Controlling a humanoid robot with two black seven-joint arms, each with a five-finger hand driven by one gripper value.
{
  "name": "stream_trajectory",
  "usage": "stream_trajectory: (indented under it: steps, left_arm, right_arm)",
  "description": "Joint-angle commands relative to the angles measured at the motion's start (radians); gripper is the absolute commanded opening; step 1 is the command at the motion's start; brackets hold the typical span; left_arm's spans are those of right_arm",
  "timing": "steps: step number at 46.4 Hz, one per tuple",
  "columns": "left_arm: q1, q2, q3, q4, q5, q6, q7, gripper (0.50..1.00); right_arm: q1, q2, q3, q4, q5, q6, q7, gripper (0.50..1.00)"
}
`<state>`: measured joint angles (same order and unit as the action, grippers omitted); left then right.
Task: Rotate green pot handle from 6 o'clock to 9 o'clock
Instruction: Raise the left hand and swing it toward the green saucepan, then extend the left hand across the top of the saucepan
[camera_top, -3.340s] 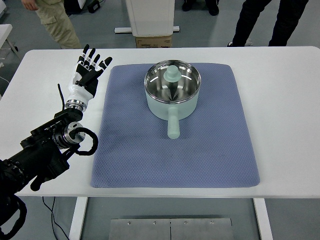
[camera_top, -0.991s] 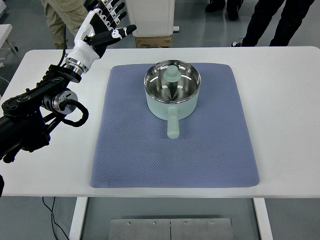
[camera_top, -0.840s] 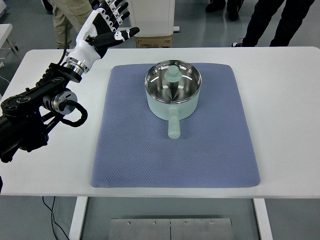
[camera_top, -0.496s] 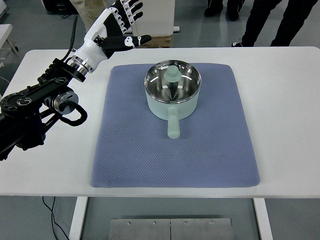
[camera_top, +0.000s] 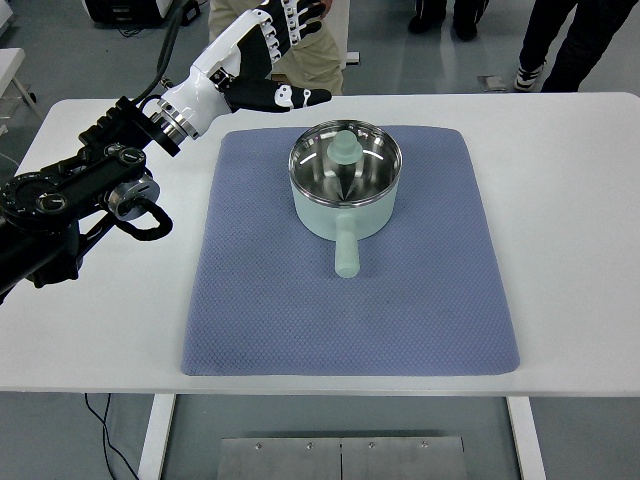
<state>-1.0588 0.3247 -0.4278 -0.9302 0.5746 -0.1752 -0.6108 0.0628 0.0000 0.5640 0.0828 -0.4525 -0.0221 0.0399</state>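
Note:
A pale green pot with a shiny steel inside stands on the blue mat. Its handle points toward the near edge of the table, at 6 o'clock. A green knob shows inside the pot's rim at the far side. My left hand hovers high above the mat's far left corner, fingers spread, holding nothing. It is just beyond the pot's far left rim and not touching it. Its black arm crosses the table's left side.
The mat covers the middle of the white table. People's legs stand beyond the far edge, and one person in tan trousers is right behind my left hand. A white cabinet sits at the back centre.
My left hand has risen from the table's left side and swung rightward toward the pot. The pot and its handle have not moved. The person in tan trousers walked right.

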Motion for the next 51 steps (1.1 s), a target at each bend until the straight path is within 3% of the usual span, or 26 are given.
stream_trajectory:
  steps: [1, 16, 36, 51]
  left_arm:
    - [-0.003, 0.002, 0.001, -0.024, 0.054, -0.001, 0.0, 1.0]
    - [-0.023, 0.016, 0.009, -0.073, 0.189, -0.023, 0.0, 1.0]
    - [-0.092, 0.016, 0.067, -0.079, 0.206, -0.081, 0.0, 1.0]
    - [-0.167, -0.001, 0.141, -0.079, 0.24, -0.084, 0.0, 1.0]
  right_arm:
    - [0.0, 0.0, 0.0, 0.0, 0.0, 0.001, 0.0, 1.0]
    - [0.0, 0.0, 0.0, 0.0, 0.0, -0.001, 0.0, 1.0]
    - [0.0, 0.0, 0.0, 0.0, 0.0, -0.001, 0.0, 1.0]
    - [0.0, 0.0, 0.0, 0.0, 0.0, -0.001, 0.0, 1.0]
